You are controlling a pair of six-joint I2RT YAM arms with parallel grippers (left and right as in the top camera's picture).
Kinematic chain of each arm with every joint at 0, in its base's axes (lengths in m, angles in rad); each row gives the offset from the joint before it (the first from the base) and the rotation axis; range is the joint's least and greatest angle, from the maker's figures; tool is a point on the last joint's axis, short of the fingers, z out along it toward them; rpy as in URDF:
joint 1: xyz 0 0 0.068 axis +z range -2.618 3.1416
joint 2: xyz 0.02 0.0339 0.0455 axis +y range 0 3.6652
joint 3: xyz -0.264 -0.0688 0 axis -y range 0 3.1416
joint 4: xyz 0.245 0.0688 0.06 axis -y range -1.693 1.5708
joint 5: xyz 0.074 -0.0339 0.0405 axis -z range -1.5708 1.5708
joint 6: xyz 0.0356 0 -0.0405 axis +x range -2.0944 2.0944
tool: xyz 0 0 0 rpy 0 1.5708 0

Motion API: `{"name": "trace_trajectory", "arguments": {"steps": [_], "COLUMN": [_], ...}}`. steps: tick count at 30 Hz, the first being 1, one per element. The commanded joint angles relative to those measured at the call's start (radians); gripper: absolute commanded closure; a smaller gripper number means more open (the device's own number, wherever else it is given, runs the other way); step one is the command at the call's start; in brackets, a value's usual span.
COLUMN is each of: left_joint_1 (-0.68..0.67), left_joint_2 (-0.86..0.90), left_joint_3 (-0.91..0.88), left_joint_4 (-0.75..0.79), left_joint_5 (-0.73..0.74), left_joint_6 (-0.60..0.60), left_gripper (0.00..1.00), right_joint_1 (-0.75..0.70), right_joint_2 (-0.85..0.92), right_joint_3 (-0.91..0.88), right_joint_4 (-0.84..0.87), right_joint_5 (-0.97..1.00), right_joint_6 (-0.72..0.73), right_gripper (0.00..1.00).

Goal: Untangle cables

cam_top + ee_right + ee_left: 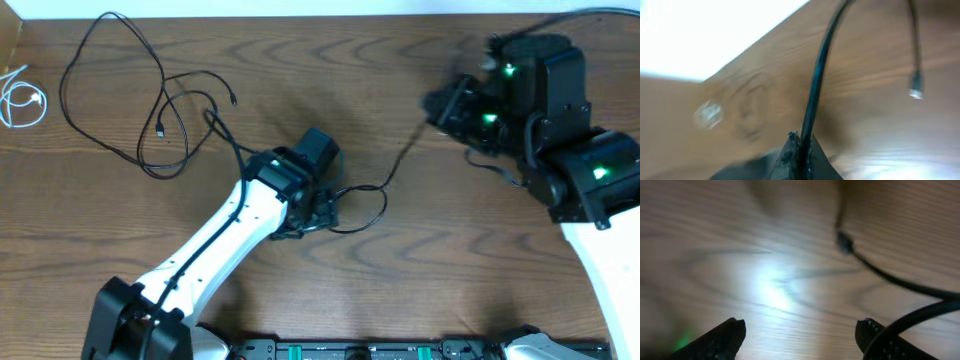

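The white cable (20, 100) lies coiled at the far left edge of the desk (420, 300). Beside it, a black cable (165, 95) sprawls in loose, crossing loops. The left gripper (801, 327) hangs low with its jaws wide and nothing between them. A second black cable (400, 162) runs right to the right gripper (799, 144), which is pinched on it. The cables look light and limp, likely easiest to take near a plug.

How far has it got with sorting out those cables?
The white cable lies coiled by itself at the far left. In hand: the right gripper pinches one black cable, and the left gripper hangs open over its slack. To do: the black loops at upper left cross each other.
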Motion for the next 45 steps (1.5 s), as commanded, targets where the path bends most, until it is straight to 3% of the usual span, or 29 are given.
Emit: {"name": "trace_trajectory", "arguments": {"steps": [1,11,27,32,40,45], "left_joint_1": [0.044,0.114,0.127,0.134,0.173,0.173], "left_joint_2": [-0.04,-0.169,-0.431,-0.428,-0.428,-0.428], "left_joint_3": [-0.003,0.017,0.021,0.021,0.021,0.021], "left_joint_4": [-0.06,-0.08,-0.087,-0.14,-0.135,-0.098], "left_joint_5": [-0.121,-0.135,-0.177,-0.267,-0.24,-0.121], "left_joint_6": [0.006,0.098,0.103,-0.036,-0.054,0.029], "left_gripper": [0.26,0.32,0.36,0.43,0.47,0.46], "right_joint_1": [-0.065,-0.232,-0.382,-0.417,-0.427,-0.424], "right_joint_2": [-0.012,-0.011,-0.011,-0.011,-0.007,0.012], "right_joint_3": [0.008,0.008,0.008,0.008,0.008,0.008], "right_joint_4": [-0.083,-0.25,-0.328,-0.341,-0.341,-0.321], "right_joint_5": [0.369,0.596,0.67,0.674,0.526,0.262], "right_joint_6": [0.001,0.001,0.001,0.002,0.016,-0.002], "right_gripper": [0.98,0.99,0.98,0.99,0.97,0.99]}}
